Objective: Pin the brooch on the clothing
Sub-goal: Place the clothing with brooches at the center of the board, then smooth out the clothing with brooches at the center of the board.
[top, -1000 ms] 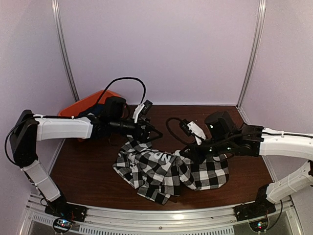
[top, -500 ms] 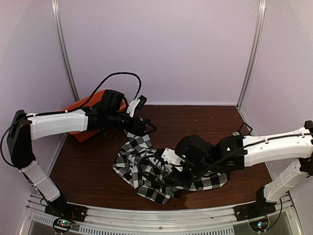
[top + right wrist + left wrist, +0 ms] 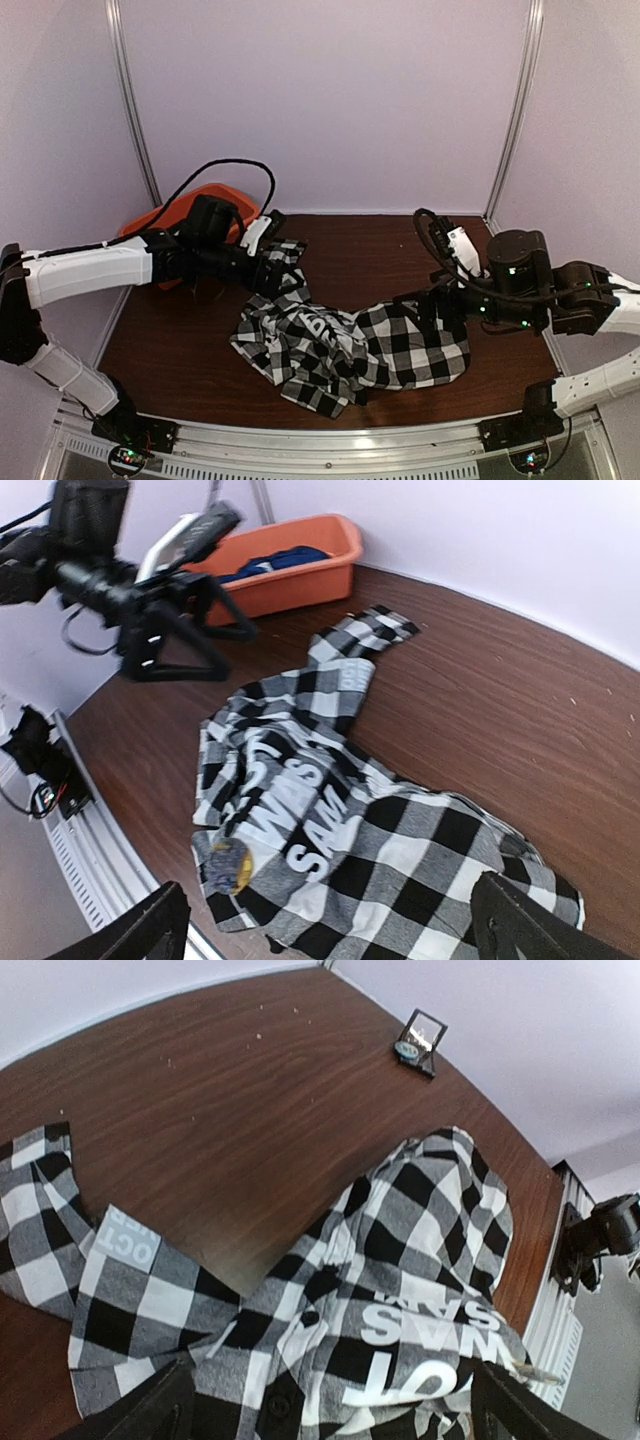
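The clothing point(image 3: 400, 345), a black-and-white checked shirt with large white lettering point(image 3: 300, 815), lies crumpled on the brown table. A round blue-and-yellow brooch point(image 3: 228, 865) sits on the shirt near its front corner, beside the lettering; nothing holds it. My right gripper point(image 3: 335, 930) hangs open above the shirt's right part, with its jaws wide apart and nothing between them; from above, the right gripper point(image 3: 428, 305) is at the shirt's right edge. My left gripper point(image 3: 330, 1415) is open over the lettered panel point(image 3: 430, 1350), near the shirt's upper left point(image 3: 285, 270).
An orange bin point(image 3: 300, 575) holding a dark blue garment point(image 3: 285, 560) stands at the back left corner. A small black framed object point(image 3: 420, 1042) sits on the far table by the wall. The table's front rail point(image 3: 320, 440) runs along the near edge.
My right gripper has opened and pulled back to the right from the shirt's front middle, leaving the brooch on the shirt. The left gripper has drawn back left and lower over the shirt.
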{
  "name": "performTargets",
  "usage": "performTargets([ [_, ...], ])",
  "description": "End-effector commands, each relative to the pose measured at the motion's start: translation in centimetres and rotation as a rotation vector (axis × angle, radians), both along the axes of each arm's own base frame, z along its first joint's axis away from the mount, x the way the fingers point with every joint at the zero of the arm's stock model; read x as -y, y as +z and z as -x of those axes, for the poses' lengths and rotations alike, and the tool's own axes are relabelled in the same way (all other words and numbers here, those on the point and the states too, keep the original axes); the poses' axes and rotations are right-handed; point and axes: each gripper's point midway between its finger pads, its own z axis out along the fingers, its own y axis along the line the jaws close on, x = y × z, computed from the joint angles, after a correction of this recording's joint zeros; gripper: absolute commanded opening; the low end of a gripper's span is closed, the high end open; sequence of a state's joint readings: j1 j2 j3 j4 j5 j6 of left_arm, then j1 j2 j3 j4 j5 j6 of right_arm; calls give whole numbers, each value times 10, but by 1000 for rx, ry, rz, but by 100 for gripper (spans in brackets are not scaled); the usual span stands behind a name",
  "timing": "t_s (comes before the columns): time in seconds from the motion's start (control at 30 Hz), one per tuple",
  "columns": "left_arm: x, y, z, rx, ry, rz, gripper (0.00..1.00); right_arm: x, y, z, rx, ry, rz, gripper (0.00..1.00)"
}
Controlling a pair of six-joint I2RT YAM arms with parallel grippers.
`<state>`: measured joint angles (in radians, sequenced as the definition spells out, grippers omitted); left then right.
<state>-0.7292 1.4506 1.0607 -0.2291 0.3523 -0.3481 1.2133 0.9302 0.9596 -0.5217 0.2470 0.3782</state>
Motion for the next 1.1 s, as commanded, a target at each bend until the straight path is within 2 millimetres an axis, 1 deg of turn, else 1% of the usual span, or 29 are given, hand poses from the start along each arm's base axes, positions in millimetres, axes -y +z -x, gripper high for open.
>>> performTargets([
  [0.0, -20, -12, 16, 6, 8, -87, 98, 48, -42, -27, -113, -278, 45, 100],
  [0.1, -30, -22, 26, -23, 22, -112, 98, 66, -61, -37, -177, -370, 42, 100],
  [0.2, -43, -35, 34, -56, 70, -122, 98, 72, -83, -46, -241, -408, 35, 100],
  [0.33, -55, -53, 38, -96, 147, -105, 98, 79, -118, -57, -306, -456, 103, 100],
  [0.4, -59, -63, 40, -118, 183, -97, 98, 78, -134, -61, -342, -464, 139, 100],
  [0.5, -62, -75, 45, -129, 208, -119, 98, 74, -152, -66, -389, -463, 170, 100],
  [0.6, -67, -87, 49, -147, 226, -143, 98, 69, -169, -69, -436, -457, 172, 100],
  [0.73, -73, -102, 56, -183, 240, -166, 98, 69, -194, -70, -511, -481, 165, 100],
  [0.83, -77, -109, 55, -180, 253, -182, 98, 69, -207, -70, -532, -485, 167, 100],
  [0.9, -75, -115, 55, -188, 249, -181, 98, 69, -212, -71, -541, -493, 172, 100],
  [1.07, -67, -129, 58, -229, 230, -157, 98, 62, -217, -74, -567, -480, 156, 100],
])
